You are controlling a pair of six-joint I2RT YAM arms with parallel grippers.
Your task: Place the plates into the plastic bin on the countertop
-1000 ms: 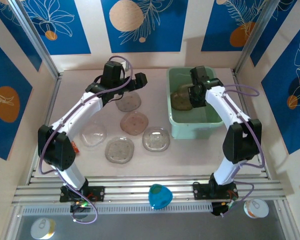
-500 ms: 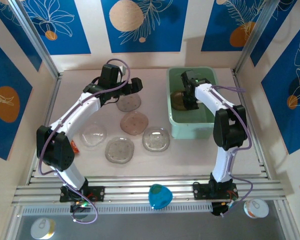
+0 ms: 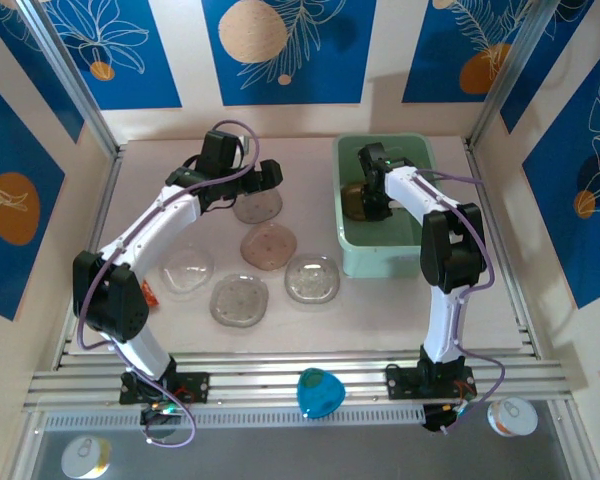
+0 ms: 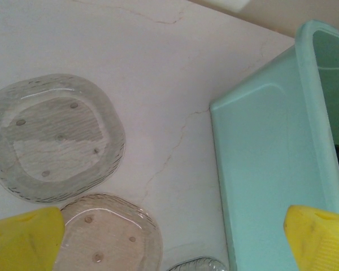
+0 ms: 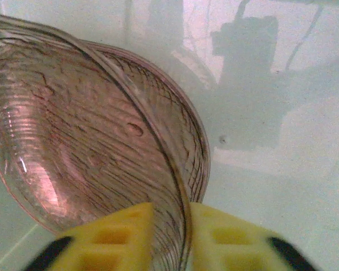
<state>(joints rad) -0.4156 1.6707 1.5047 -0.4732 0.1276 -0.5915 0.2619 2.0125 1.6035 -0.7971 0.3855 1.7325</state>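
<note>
Five small translucent rounded-square plastic plates (image 3: pixel 269 245) flat on the pale beige-pink desk (image 3: pixel 380 310), all left of the pale mint-green rectangular plastic bin (image 3: pixel 384 262); two more, brownish, showing inside it. Down in the bin, right fingers (image 5: pixel 118 237) set close on either side of the upturned rim of a tilted brownish ribbed plate (image 5: pixel 85 130), with a second brownish plate (image 5: pixel 189 141) leaning just behind; cannot tell whether pinching or slack. Over the far end of the desk group, left fingers (image 4: pixel 22 243) spread to their widest, holding nothing. Nearest below them: a greyish clear plate (image 4: pixel 56 144), lying flat, off toward the left-hand tip in the wrist view rather than centred between the tips, a pinkish plate (image 4: pixel 110 237) just beside it, the bin wall on the opposite side. No real long axis on a rounded square, so any edge fit for a pinch. Probably calls for a sideways shift onto the grey rim before descending. Left arm clearly nearer to most of the five.
</note>
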